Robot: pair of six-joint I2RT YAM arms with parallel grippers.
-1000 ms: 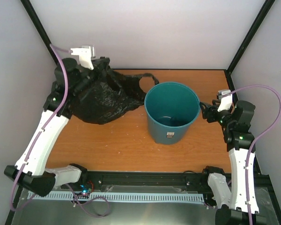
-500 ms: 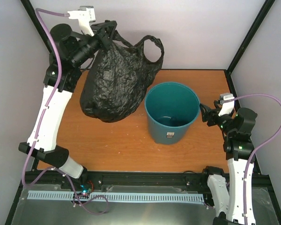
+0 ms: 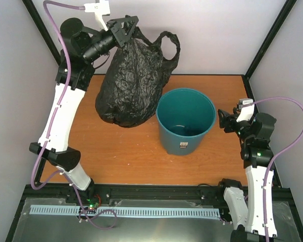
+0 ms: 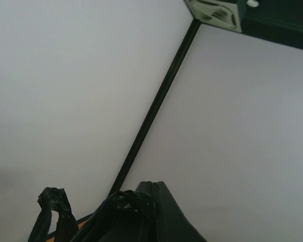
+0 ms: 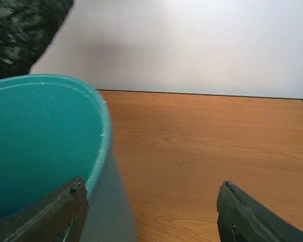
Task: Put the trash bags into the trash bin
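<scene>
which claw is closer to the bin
Right. The right claw sits open just beside the right rim of the bin. The left claw is high up, behind and left of the bin, shut on the bag.

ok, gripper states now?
Left gripper: shut on the wrinkly glossy black plastic trash bag.
Right gripper: open, empty, beside the round teal plastic bin.

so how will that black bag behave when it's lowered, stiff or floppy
Probably floppy: the trash bag sags in wrinkles from the left gripper, one loop handle standing up free. Likely light, since a pinch of film holds it. It may drape over the trash bin rim.
</scene>
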